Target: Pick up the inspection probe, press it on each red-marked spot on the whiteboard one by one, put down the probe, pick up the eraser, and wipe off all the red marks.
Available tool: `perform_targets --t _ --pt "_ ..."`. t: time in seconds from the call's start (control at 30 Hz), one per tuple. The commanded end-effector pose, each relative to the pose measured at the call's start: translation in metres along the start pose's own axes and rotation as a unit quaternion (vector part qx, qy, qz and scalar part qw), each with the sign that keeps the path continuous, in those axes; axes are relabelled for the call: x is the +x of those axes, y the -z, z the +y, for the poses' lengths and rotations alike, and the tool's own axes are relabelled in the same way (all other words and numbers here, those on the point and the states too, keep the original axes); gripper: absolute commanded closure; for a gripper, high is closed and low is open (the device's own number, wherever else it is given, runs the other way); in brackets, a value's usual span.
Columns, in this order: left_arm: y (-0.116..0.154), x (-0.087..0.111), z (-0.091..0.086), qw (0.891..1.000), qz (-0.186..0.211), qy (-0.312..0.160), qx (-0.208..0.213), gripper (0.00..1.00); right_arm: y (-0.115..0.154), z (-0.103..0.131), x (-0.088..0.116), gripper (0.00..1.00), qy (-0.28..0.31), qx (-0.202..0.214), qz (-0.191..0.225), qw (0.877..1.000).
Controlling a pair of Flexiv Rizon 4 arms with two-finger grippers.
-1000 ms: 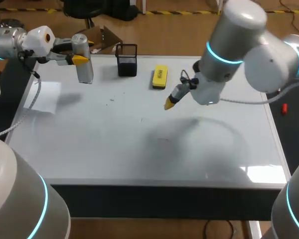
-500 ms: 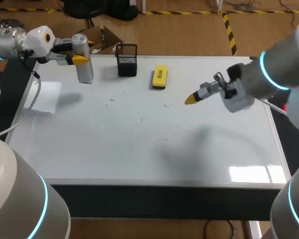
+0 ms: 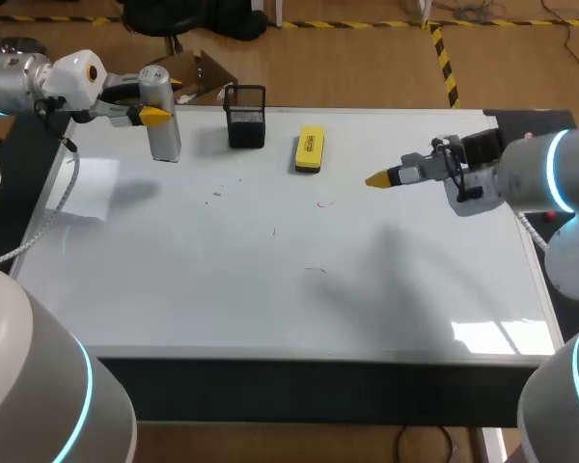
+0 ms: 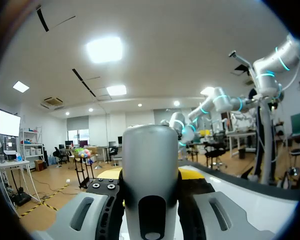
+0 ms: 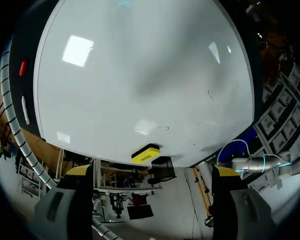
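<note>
Your left claw grips the probe upright, apparently ready for pressing; your right claw gapes wide near the eraser.

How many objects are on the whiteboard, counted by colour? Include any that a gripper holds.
Grey: 1, the inspection probe
Black: 1, the mesh holder
Yellow: 1, the eraser
Total: 3
</note>
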State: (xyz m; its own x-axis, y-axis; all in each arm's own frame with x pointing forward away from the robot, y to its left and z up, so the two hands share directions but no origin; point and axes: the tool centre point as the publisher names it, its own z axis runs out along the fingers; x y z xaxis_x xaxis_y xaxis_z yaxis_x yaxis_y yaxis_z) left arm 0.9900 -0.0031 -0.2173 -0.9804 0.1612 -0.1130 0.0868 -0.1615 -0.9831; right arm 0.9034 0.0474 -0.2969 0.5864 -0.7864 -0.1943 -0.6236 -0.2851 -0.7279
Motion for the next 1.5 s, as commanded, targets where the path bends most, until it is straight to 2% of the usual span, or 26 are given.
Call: perform_targets --t 0.03,0.4,0.6,0.67,0.7,0.8,1.0,1.07,1.3,1.4,1.5 --pt "-0.001 0.002 -0.003 1.0 -0.002 0.0 -0.002 1.0 -0.007 -0.018 0.014 0.0 0.009 -0.027 -0.02 0.999" --pt "-0.001 0.002 -0.003 1.0 -0.002 0.0 -0.002 1.0 -0.008 -0.046 0.029 0.0 0.055 -0.074 -0.047 0.995" --pt "-0.001 0.002 -0.003 1.0 -0.002 0.0 -0.002 1.0 -0.005 -0.059 0.041 0.0 0.047 -0.083 -0.051 0.994" --pt "-0.001 0.002 -0.003 1.0 -0.002 0.0 -0.002 1.0 -0.006 -0.063 0.048 0.0 -0.001 -0.101 -0.049 0.994" --pt "-0.001 0.002 -0.003 1.0 -0.002 0.0 -0.002 1.0 -0.006 -0.065 0.05 0.0 0.007 -0.106 -0.048 0.993" --pt "-0.001 0.002 -0.003 1.0 -0.002 0.0 -0.002 1.0 -0.012 -0.068 0.057 0.0 -0.057 -0.135 -0.042 0.988" --pt "-0.001 0.002 -0.003 1.0 -0.002 0.0 -0.002 1.0 -0.02 -0.073 0.066 0.0 -0.142 -0.149 -0.043 0.978" --pt "-0.001 0.002 -0.003 1.0 -0.002 0.0 -0.002 1.0 -0.022 -0.075 0.069 0.0 -0.154 -0.156 -0.037 0.975" --pt "-0.001 0.002 -0.003 1.0 -0.002 0.0 -0.002 1.0 -0.03 -0.085 0.079 0.0 -0.256 -0.161 -0.034 0.953" --pt "-0.001 0.002 -0.003 1.0 -0.002 0.0 -0.002 1.0 -0.031 -0.089 0.081 0.0 -0.293 -0.145 -0.044 0.944" --pt "-0.001 0.002 -0.003 1.0 -0.002 0.0 -0.002 1.0 -0.035 -0.09 0.083 0.0 -0.339 -0.137 -0.045 0.929"
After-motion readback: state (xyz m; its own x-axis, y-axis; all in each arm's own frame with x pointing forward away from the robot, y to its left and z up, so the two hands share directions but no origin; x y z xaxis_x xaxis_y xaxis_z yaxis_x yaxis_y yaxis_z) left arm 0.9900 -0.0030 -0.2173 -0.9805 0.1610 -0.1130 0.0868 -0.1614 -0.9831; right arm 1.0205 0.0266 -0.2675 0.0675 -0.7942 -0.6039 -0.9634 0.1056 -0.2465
